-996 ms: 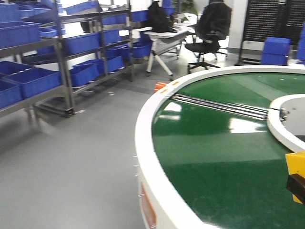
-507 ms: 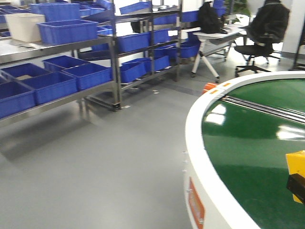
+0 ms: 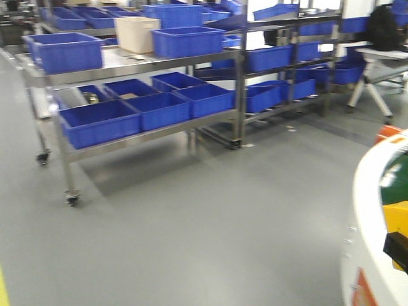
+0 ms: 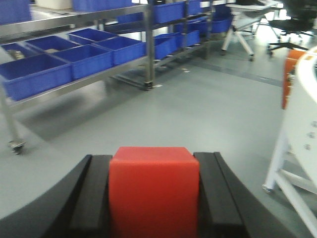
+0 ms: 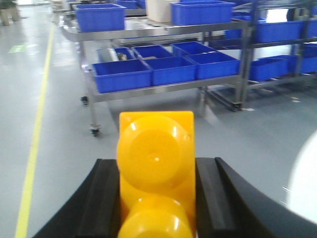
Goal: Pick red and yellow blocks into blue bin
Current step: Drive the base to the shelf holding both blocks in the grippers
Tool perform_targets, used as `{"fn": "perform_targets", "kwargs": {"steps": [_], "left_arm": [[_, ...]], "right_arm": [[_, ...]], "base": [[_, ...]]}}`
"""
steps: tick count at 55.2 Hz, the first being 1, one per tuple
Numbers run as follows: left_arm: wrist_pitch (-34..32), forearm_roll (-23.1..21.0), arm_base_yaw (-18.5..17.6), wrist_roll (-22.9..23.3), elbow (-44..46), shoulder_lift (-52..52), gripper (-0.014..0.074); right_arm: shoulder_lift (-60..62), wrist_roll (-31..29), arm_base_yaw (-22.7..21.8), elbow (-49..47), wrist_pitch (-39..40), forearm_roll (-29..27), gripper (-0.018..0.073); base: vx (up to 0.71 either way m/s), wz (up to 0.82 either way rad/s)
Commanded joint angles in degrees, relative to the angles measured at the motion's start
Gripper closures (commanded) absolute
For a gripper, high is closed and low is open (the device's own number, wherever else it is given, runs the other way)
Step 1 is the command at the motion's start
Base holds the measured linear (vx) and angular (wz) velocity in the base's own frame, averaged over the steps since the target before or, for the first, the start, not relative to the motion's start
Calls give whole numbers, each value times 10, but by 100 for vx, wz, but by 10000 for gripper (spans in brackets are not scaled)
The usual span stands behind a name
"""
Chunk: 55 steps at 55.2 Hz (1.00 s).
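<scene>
Grip status: left gripper (image 4: 153,198) is closed on the red cube (image 4: 153,191), black fingers (image 4: 94,198) flat against two opposite faces. Right gripper (image 5: 156,198) is likewise clamped on the yellow brick (image 5: 156,163), held by its smooth side walls with the round studs facing the wrist camera. Both blocks are carried in the air above the grey floor; neither is in any container yet.

Handling, as judged: both look like light, rigid plastic with glossy surfaces, so likely a little slippery. Flat parallel sides are the right place to hold them. The studs would give a poor seat. A short drop should not harm them.

Containers: a steel rack (image 3: 70,159) on casters stands at far left. Its top shelf carries blue tubs (image 3: 64,51) and one cream tub (image 3: 136,33). The lower shelf holds a double row of open blue tubs, and the near ones appear empty. A far one shows a small dull object (image 3: 89,97), too blurred to name. Which tub is the target I cannot tell. More racks of blue tubs run off to the far right. The white rim of a round table (image 3: 363,210) sits at near right.
</scene>
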State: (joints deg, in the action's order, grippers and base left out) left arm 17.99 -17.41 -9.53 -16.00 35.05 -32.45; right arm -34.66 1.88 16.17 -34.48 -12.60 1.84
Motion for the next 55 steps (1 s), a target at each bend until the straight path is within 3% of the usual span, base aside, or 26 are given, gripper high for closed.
{"fn": "perform_targets", "kwargs": {"steps": [1, 29, 55], "left_arm": [[-42, -9, -1, -1, 15, -1, 596], [-42, -9, -1, -1, 15, 0, 596], [-41, -9, -1, -1, 15, 0, 596]], "right_arm": [[-1, -5, -1, -18, 48, 5, 569], [-1, -5, -1, -18, 48, 5, 569], [-1, -5, -1, -18, 35, 5, 569]], "base": [[15, 58], [22, 43], [39, -10]]}}
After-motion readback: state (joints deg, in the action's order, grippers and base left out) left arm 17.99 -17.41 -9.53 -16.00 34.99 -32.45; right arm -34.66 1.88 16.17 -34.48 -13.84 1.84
